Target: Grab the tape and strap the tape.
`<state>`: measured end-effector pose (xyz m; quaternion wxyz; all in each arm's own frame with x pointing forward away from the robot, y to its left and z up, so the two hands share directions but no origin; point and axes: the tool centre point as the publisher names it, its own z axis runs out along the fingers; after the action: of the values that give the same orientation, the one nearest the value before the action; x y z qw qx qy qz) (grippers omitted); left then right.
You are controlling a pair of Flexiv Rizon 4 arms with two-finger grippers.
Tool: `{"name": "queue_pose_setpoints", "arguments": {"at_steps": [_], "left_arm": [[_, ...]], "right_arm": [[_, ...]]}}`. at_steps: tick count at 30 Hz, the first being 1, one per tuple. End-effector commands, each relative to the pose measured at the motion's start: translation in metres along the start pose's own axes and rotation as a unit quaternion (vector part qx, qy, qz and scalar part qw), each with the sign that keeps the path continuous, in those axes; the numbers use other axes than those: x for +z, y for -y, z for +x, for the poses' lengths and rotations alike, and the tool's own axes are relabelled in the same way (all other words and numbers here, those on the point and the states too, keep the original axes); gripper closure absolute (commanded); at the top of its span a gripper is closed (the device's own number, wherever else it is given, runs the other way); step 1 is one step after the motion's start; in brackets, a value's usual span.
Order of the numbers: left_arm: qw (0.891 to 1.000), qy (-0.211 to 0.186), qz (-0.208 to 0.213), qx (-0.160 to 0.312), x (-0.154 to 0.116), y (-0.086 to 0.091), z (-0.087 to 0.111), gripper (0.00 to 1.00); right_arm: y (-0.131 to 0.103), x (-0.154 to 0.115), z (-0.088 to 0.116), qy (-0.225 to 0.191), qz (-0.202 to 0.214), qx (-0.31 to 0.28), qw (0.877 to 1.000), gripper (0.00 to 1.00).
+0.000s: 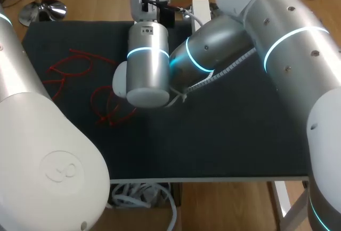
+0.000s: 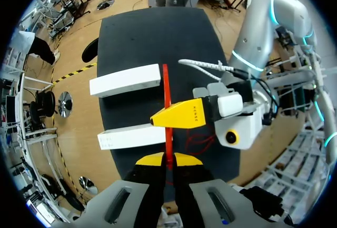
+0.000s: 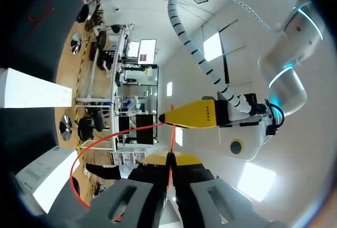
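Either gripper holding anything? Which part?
Both pinch the red strap between their tips: left gripper near one end; right gripper somewhere along it, spot unclear.

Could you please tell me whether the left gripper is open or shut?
Shut: in its wrist view the left gripper pinches the red tape from both sides between its yellow tips.

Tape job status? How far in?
Done: the grab. The left gripper and right gripper are each shut on the red tape. In hand: both hold it close together above the table, its free length curving away. Left: the strapping; the tape is already bent into a loop. Other red strands lie loose on the table.
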<state>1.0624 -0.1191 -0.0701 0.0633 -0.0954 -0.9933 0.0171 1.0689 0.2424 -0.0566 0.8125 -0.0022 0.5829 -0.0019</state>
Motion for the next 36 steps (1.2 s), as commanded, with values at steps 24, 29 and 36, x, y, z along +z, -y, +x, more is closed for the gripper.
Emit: {"name": "queue_pose_setpoints", "arguments": {"at_steps": [24,29,36], "left_arm": [[1.000,-0.001,-0.001,0.000,-0.001,0.000,0.000,1.00],[1.000,-0.001,-0.001,0.000,-0.001,0.000,0.000,1.00],[1.000,-0.001,-0.001,0.000,-0.001,0.000,0.000,1.00]], "right_arm": [[-0.013,0.002,-0.003,-0.006,-0.004,-0.007,1.000,1.00],[-0.014,0.003,-0.004,-0.006,-0.006,-0.009,1.000,1.00],[-0.016,0.005,-0.004,-0.006,-0.007,-0.012,1.000,1.00]]}}
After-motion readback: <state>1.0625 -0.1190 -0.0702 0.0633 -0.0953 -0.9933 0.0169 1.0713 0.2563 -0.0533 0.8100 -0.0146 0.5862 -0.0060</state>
